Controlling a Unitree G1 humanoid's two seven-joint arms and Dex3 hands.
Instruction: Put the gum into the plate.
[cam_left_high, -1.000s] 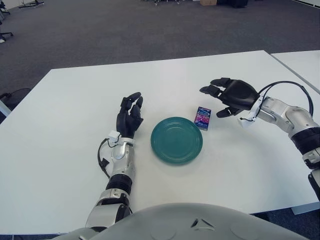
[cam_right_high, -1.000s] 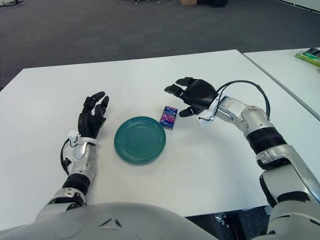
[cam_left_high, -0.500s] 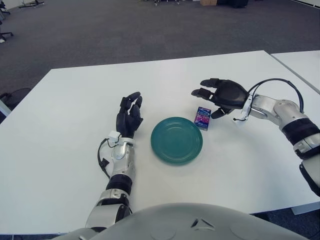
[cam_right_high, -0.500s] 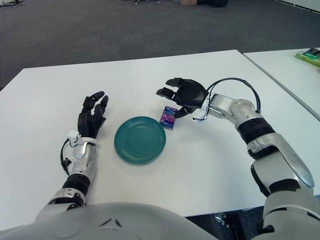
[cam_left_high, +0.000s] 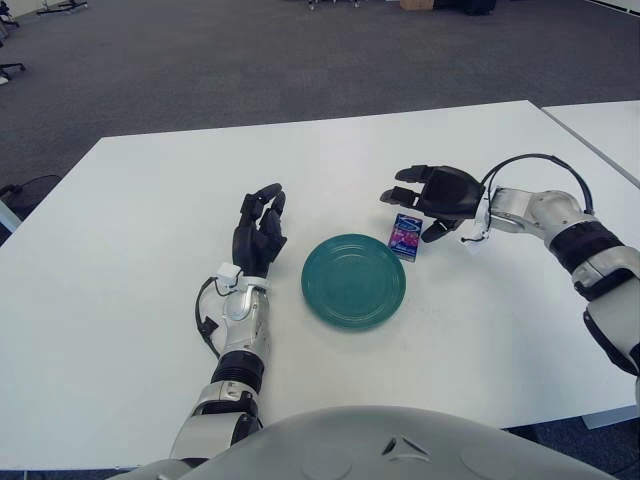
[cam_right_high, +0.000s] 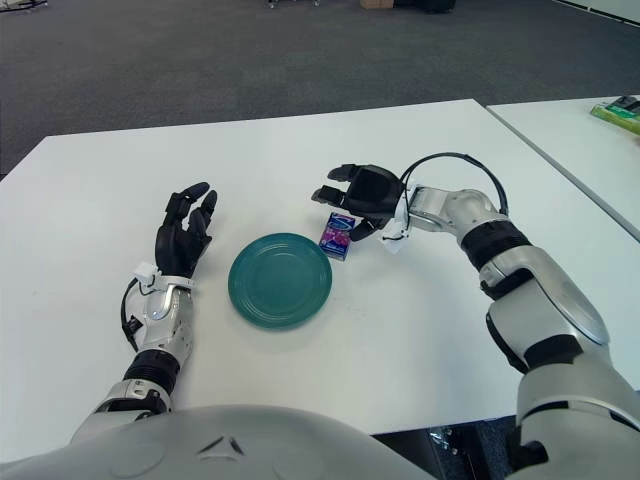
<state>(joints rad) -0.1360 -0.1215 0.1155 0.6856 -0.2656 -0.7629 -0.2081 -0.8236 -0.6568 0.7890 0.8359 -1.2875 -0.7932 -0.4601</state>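
On the white table (cam_left_high: 150, 330) a green plate (cam_left_high: 353, 280) lies bare, and the small purple gum box (cam_left_high: 405, 236) lies just beside its far right rim — not yet grasped. The right hand (cam_left_high: 435, 194) hovers over the box with fingers spread wide, so this looks like the reach step; next it must lower and close around the box. The left hand (cam_left_high: 258, 232) shows left of the plate, fingers relaxed and empty.

The gum (cam_left_high: 405, 236) is a small purple-and-blue box with a pink patch on its face, lying flat on the white tabletop (cam_left_high: 130, 260). It sits just beside the plate (cam_left_high: 353, 280), at about two o'clock from its rim. The plate is a round, teal dish lying flat, with nothing in it.
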